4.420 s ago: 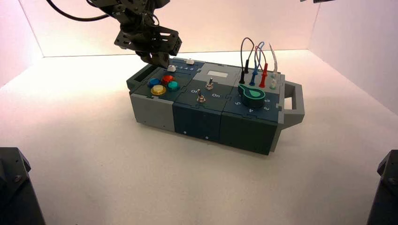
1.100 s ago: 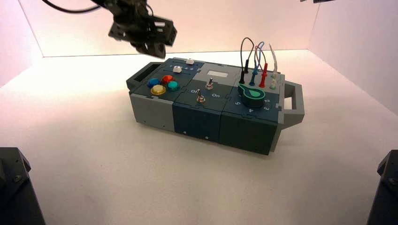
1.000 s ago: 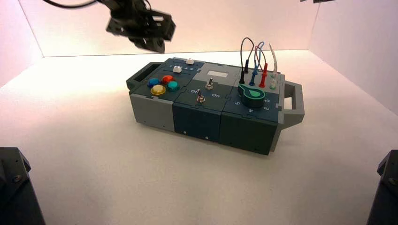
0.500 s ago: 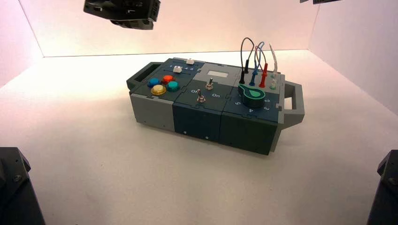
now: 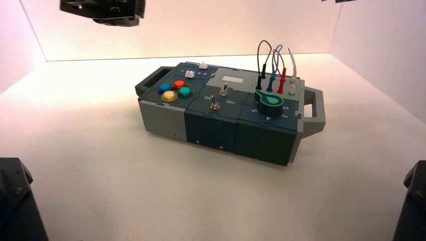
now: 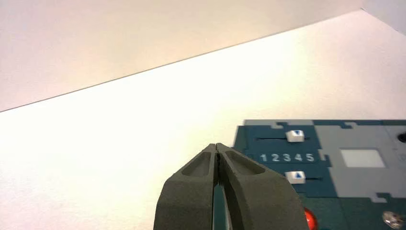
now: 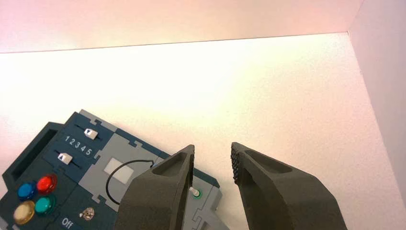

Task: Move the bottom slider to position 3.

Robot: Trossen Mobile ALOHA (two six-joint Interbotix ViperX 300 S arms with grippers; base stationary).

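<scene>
The bottom slider (image 5: 190, 74) is a small white knob on the box's dark blue slider panel, beside the coloured buttons. In the left wrist view its knob (image 6: 295, 177) carries a blue triangle and stands under the white numerals 1 to 5 (image 6: 286, 157), about between 3 and 4. It also shows in the right wrist view (image 7: 64, 158). My left gripper (image 5: 103, 9) is shut and empty, high above and to the left of the box; its closed tips (image 6: 217, 146) are clear of the sliders. My right gripper (image 7: 212, 148) is open and empty, high over the box's wire end.
The twin top slider (image 5: 203, 66) sits behind the bottom one. The box (image 5: 211, 128) also bears coloured buttons (image 5: 174, 91), two metal toggle switches (image 5: 214, 105), a green dial (image 5: 271, 100) and plugged wires (image 5: 274, 70). Arm bases (image 5: 15, 201) stand at both front corners.
The left gripper has lifted off the bottom slider and moved up and left, away from the box. The bottom slider's knob now sits a little further right than 4.4 s ago.
</scene>
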